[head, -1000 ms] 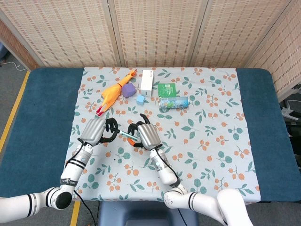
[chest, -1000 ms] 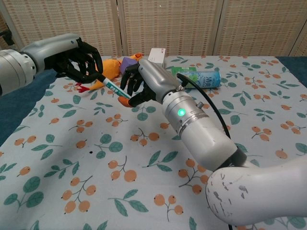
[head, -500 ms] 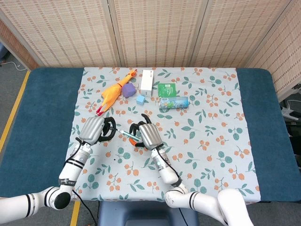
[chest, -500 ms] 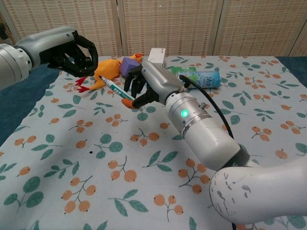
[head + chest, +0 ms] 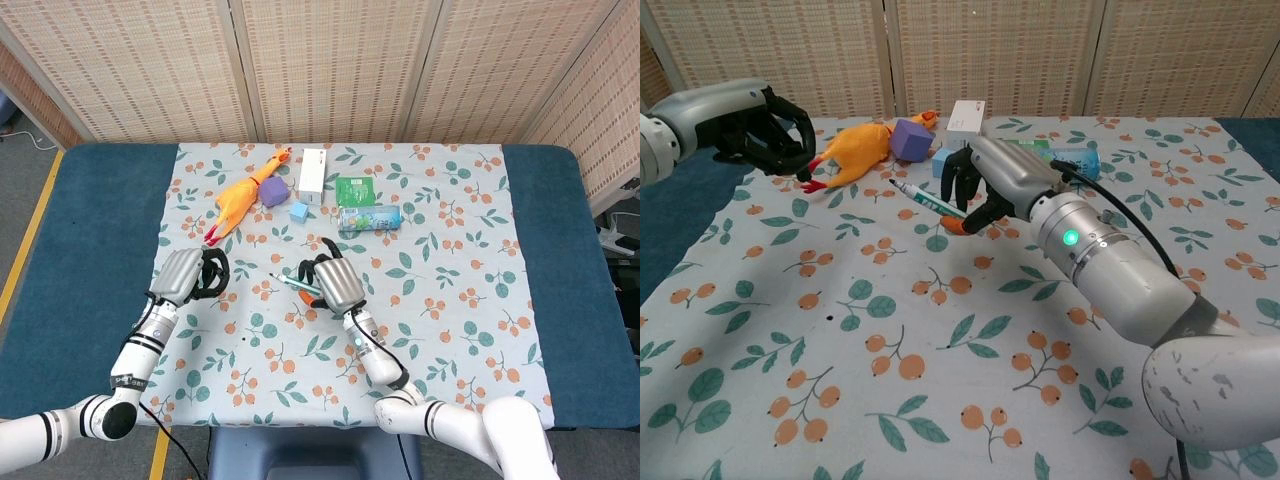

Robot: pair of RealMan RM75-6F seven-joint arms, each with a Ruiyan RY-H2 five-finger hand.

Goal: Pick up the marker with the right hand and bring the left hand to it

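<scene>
My right hand [image 5: 335, 282] [image 5: 992, 183] grips the marker [image 5: 294, 283] [image 5: 925, 201] near its rear end, holding it above the patterned cloth. The marker's white and green body sticks out to the left with its dark tip free. My left hand [image 5: 188, 275] [image 5: 762, 127] hovers well to the left of the marker, fingers curled in around the marker's cap, clearly apart from the marker's tip.
At the back of the cloth [image 5: 430, 310] lie a rubber chicken [image 5: 240, 196] [image 5: 860, 148], a purple block [image 5: 275, 192] [image 5: 908, 138], a small blue cube [image 5: 299, 211], a white box [image 5: 313, 176] [image 5: 965, 124], a green packet [image 5: 354, 190] and a lying bottle [image 5: 370, 218] [image 5: 1075, 160].
The two hands have drawn apart. My left hand has pulled the cap off the marker's tip and moved left; my right hand has carried the marker to the right.
</scene>
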